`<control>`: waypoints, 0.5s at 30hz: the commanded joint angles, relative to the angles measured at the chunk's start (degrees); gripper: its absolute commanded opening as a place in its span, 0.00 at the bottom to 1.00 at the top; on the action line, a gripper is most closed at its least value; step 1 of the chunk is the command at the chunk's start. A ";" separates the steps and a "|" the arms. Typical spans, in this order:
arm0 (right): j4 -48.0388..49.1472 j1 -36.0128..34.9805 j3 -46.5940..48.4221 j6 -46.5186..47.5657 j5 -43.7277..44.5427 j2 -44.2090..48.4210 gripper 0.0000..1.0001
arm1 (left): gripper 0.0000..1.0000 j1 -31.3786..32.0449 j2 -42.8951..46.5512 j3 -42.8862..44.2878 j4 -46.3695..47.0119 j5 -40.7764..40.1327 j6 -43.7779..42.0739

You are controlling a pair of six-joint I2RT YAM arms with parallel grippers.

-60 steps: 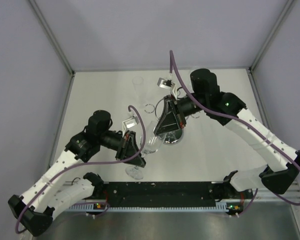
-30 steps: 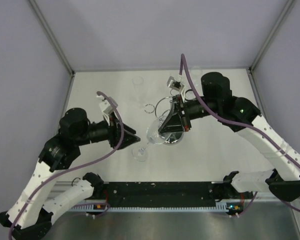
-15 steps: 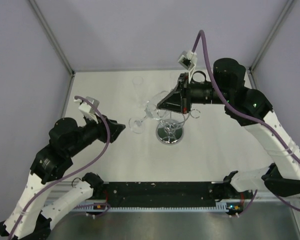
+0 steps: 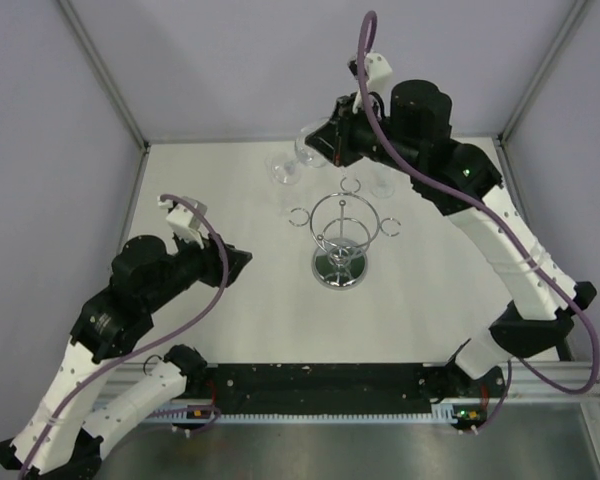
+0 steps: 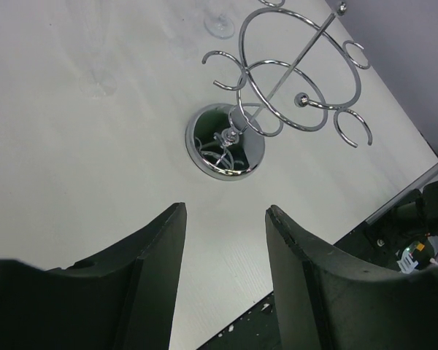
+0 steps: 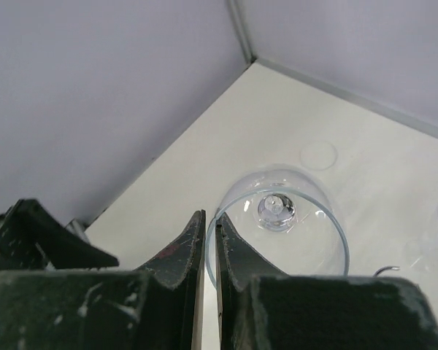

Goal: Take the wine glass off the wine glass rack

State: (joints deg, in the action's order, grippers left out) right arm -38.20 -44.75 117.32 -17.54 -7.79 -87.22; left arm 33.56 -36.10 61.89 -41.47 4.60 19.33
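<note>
The chrome wine glass rack [image 4: 340,232] stands mid-table on its round mirrored base [image 4: 339,268]; no glass hangs on it. It also shows in the left wrist view [image 5: 298,87] with its base [image 5: 225,141]. My right gripper [image 4: 326,140] is shut on the rim of the clear wine glass [image 4: 306,153], held beyond the rack near the back wall. In the right wrist view the fingers [image 6: 210,219] pinch the rim and I look down into the bowl [image 6: 277,219]. My left gripper [image 4: 242,262] is open and empty, left of the rack [image 5: 226,211].
Other clear glasses stand on the far part of the table: one right of the rack's top [image 4: 382,182], a tall flute [image 5: 95,51] and a glass foot [image 5: 219,25]. Grey walls close in the back and sides. A black rail [image 4: 320,385] runs along the near edge.
My right gripper carried the wine glass up and away from the rack toward the back wall. My left gripper let go of the glass, opened and drew back to the left.
</note>
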 commanded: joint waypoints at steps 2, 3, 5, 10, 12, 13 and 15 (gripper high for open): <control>7.08 1.07 6.78 3.82 13.05 -3.74 0.00 | 0.53 -0.08 -0.64 -2.21 2.89 -1.08 -1.40; 7.43 1.33 6.87 4.09 13.67 -4.79 0.00 | 0.53 -0.16 -0.64 -2.65 3.15 -1.00 -1.58; 8.13 1.86 7.22 4.27 14.73 -6.72 0.00 | 0.53 -0.08 -0.64 -3.35 3.85 -1.08 -1.84; 8.84 3.79 8.98 4.45 16.23 -12.26 0.00 | 0.53 -0.16 -0.29 -5.63 6.49 -1.00 -2.28; 8.93 4.67 10.03 3.92 15.70 -14.46 0.00 | 0.53 -0.16 -0.29 -6.51 7.28 -0.56 -2.89; 8.84 5.11 10.56 3.74 15.70 -15.60 0.00 | 0.53 -0.08 -0.38 -6.86 7.46 -0.73 -3.24; 8.75 5.99 11.18 3.30 15.53 -17.62 0.00 | 0.53 -0.08 -0.55 -7.66 7.98 -1.34 -3.86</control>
State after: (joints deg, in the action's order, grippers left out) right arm -35.16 -40.60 123.70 -14.13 6.44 -102.63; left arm 33.56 -36.64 55.51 -38.35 4.01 17.50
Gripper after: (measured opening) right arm 0.057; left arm 0.534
